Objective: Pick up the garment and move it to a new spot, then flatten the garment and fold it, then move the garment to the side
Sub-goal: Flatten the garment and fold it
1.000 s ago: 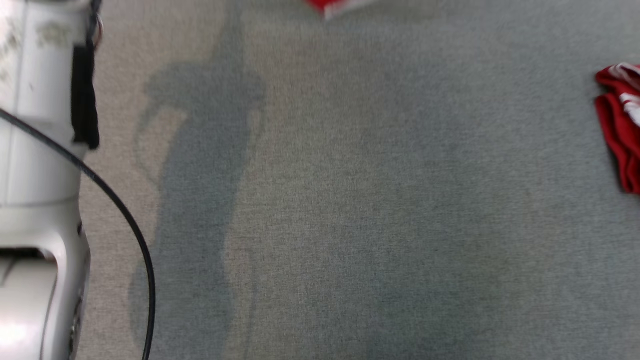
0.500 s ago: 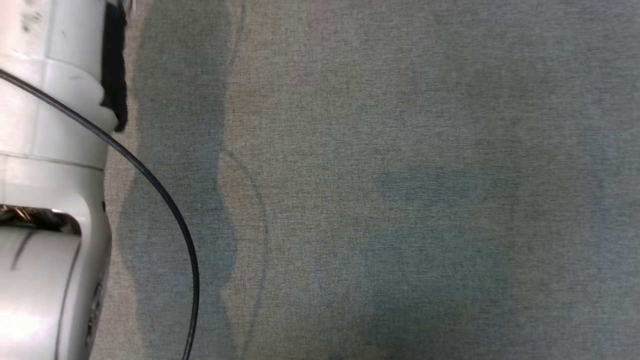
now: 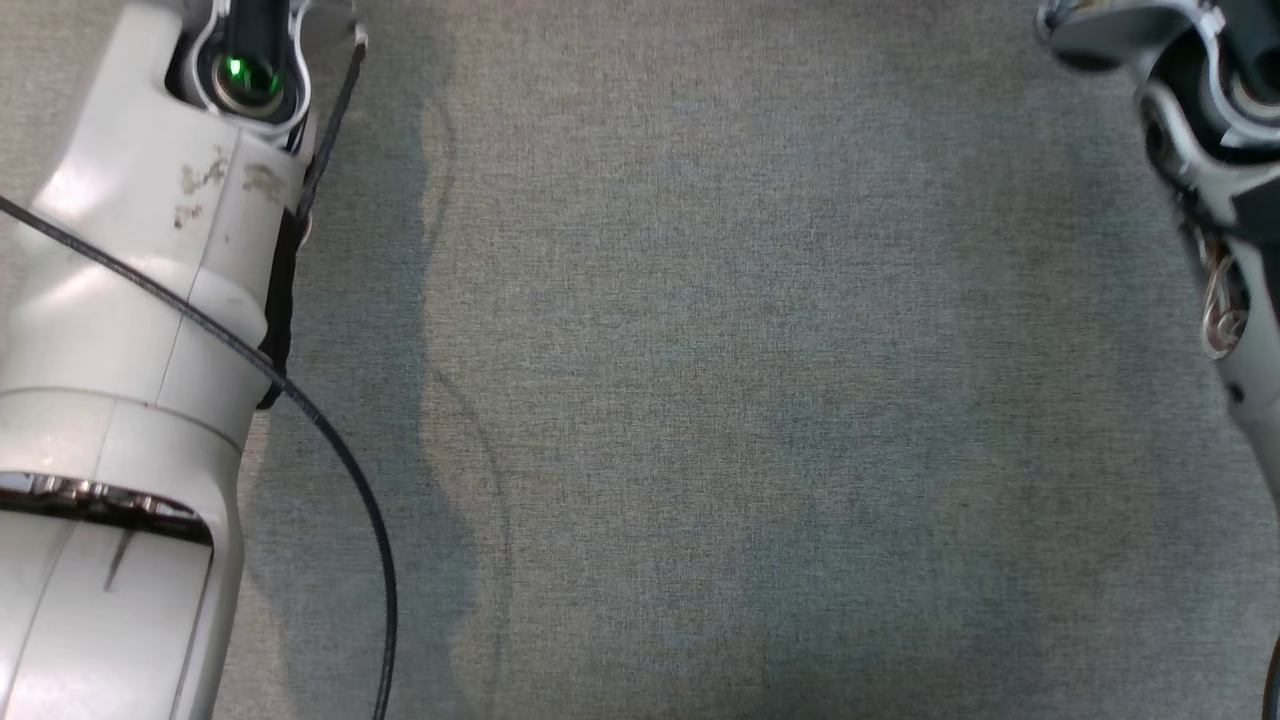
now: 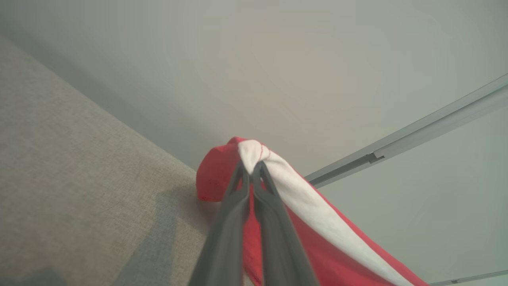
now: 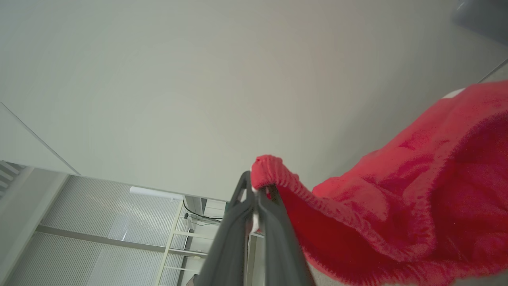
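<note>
With the head camera still looking down at the grey fabric surface, the left gripper (image 4: 251, 174) and right gripper (image 5: 254, 190) are each clamping an edge of the garment (image 4: 216, 174) (lifted in both wrist views), so the carry to a new spot is seemingly progressing.

Left gripper (image 4: 250, 169): the two dark fingers are pressed together, pinching a fold of the red garment (image 4: 216, 174) at their tips. A white band (image 4: 301, 198) of the garment runs down to the right of the fingers. Grey fabric surface (image 4: 71, 190) lies to the left. A pale wall (image 4: 278, 59) stands beyond, with a metal rail (image 4: 416, 133) at far right.
</note>
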Controlling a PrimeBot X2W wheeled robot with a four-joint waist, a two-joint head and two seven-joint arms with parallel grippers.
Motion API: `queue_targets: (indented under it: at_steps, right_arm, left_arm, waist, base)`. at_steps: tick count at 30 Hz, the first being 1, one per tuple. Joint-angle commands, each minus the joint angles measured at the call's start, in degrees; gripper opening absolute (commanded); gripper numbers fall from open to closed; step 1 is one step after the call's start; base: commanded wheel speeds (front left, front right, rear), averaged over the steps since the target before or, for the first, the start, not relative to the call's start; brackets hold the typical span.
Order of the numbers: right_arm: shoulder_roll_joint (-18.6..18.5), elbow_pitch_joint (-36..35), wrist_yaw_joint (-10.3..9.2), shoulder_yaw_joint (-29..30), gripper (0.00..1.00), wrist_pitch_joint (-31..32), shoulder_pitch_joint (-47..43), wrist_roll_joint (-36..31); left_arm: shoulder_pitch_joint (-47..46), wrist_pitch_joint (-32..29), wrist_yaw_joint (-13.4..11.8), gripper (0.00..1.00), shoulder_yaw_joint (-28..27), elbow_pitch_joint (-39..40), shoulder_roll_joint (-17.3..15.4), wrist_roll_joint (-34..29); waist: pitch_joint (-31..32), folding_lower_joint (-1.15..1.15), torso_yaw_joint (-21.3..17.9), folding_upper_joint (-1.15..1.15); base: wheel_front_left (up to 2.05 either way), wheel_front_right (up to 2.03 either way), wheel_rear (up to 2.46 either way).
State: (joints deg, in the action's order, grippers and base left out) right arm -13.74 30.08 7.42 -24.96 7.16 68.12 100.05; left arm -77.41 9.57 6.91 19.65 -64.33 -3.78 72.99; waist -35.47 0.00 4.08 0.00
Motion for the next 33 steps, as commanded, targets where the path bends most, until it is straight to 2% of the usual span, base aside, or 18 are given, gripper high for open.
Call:
queue_targets:
  at_steps: [1,7,12,21,22,24,25,33]
  right_arm:
    - [-0.2,-0.6,0.12,0.1,0.0,0.9,-2.1,-0.4]
    - [0.1,-2.3,0.12,-0.4,0.0,5.4,-9.9,-1.7]
    - [-0.7,-2.7,0.12,-2.4,0.0,9.6,-15.5,-3.6]
    - [-3.4,0.7,0.12,-8.1,0.0,16.4,-23.6,-7.9]
    - [-3.9,1.6,0.12,-9.6,0.0,17.7,-25.9,-8.7]
    - [-4.0,1.8,0.12,-9.8,0.0,17.9,-26.4,-8.9]
    - [-4.2,3.4,0.12,-10.6,0.0,19.6,-28.7,-8.4]
    - [-4.3,6.0,0.12,-13.8,0.0,27.0,-33.0,-7.1]
  left_arm:
    - [1.4,-0.7,0.2,0.0,0.6,-0.7,-0.8,-0.8]
    - [8.2,-4.0,0.6,0.0,3.8,-1.8,-2.4,-2.1]
    - [14.9,-6.0,0.6,0.0,5.7,0.6,-3.2,-1.9]
    - [26.6,-8.7,0.7,0.0,11.7,3.7,-6.1,-4.4]
    - [30.2,-9.3,0.6,0.0,13.8,5.0,-6.6,-5.0]
    - [31.0,-9.4,0.6,0.0,14.2,5.3,-7.0,-5.0]
    - [34.2,-10.1,0.6,0.0,16.4,6.8,-8.1,-5.9]
    - [39.3,-10.2,0.6,0.0,19.6,9.3,-10.0,-6.7]
  waist:
    - [1.5,0.0,0.1,0.0]
    - [5.9,0.0,0.0,0.0]
    - [9.6,0.0,0.3,0.0]
    - [16.3,0.0,0.8,0.0]
    - [18.6,0.0,1.1,0.0]
    - [19.1,0.0,1.2,0.0]
    - [21.5,0.0,1.7,0.0]
    - [26.1,0.0,2.3,0.0]
  base:
    - [0.0,0.0,0.0]
    - [0.0,0.0,0.0]
    - [0.0,0.0,0.0]
    - [0.0,0.0,0.0]
    - [0.0,0.0,0.0]
    - [0.0,0.0,0.0]
    - [0.0,0.0,0.0]
    - [0.0,0.0,0.0]
